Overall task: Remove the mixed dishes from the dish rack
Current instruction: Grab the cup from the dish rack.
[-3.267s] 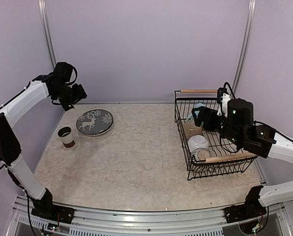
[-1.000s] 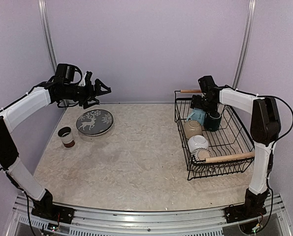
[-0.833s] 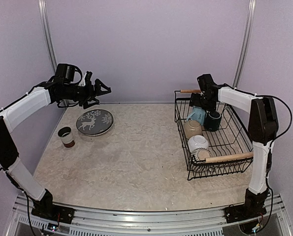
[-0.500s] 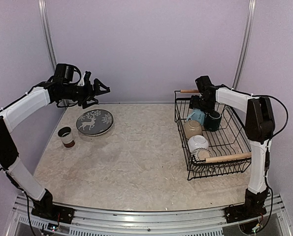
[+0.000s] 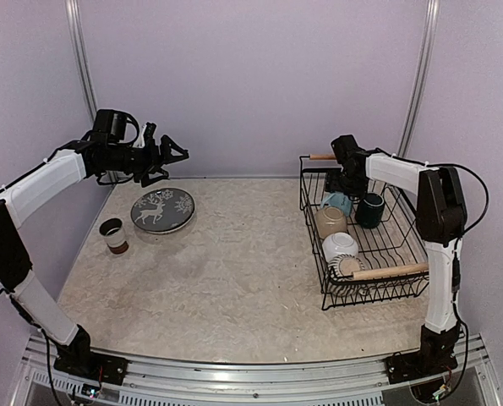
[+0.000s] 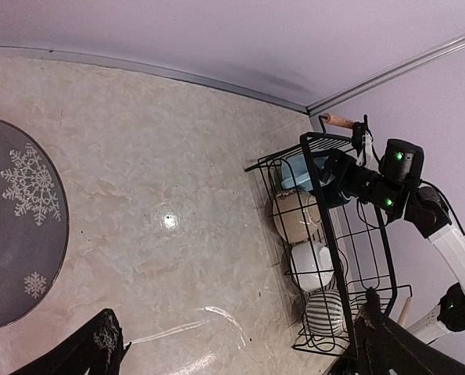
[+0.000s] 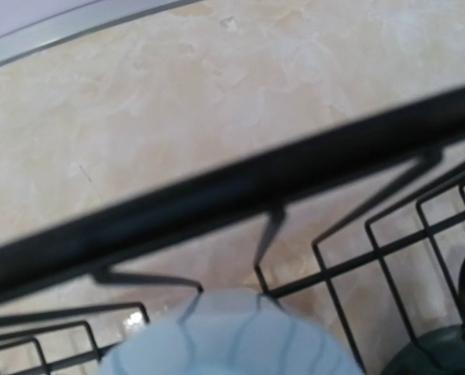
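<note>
Top external, marbled beige tabletop (image 5: 234,262), lilac walls (image 5: 251,76), dish rack (image 5: 386,271)

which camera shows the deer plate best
The top external view: the whole deer plate lies in sight, deer and all. The left wrist view cuts it to a snowflaked part at its left edge. The right wrist view misses it.

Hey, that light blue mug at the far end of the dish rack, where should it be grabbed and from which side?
Pinch the light blue mug across its rounded body, coming down from above. It sits low inside the dish rack, close to the far wire wall with a beige dish right beside it, so a sideways approach looks blocked. Its handle sticks out on its left side.
</note>
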{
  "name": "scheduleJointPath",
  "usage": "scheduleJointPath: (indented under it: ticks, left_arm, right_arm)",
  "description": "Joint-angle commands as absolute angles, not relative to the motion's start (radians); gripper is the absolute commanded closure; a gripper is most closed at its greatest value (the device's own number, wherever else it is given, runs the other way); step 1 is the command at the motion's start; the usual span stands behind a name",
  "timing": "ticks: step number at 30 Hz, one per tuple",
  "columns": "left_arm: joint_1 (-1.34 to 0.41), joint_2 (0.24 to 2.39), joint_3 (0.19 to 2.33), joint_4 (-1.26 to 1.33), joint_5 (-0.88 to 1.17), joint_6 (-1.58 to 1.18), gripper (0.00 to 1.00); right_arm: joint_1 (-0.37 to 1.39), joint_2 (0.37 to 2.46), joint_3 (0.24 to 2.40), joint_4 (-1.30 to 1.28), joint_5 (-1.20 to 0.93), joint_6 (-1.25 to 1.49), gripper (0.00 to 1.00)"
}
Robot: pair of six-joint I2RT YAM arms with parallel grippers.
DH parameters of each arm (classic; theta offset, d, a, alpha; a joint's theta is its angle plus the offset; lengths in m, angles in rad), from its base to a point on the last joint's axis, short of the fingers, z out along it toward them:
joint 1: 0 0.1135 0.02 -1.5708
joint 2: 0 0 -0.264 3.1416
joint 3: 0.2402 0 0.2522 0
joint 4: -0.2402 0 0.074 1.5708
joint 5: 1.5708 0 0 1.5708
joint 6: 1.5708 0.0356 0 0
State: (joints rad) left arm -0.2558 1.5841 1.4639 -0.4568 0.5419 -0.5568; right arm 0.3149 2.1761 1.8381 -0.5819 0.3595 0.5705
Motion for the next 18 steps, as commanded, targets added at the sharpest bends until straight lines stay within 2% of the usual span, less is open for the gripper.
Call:
scheduleJointPath:
  ticks: [1,18]
  left_arm:
    - [-0.252,1.571,1.486,-0.471,0.546,-0.559,0.01]
    - [-0.256,1.587,1.491,-0.470,0.574,-0.571,0.01]
  right_arm:
    - [0.322,2.190,1.815,-0.604,0.370,0.577,0.17]
    - [0.322,1.991,1.701,-0.428,0.239,0.509,0.73]
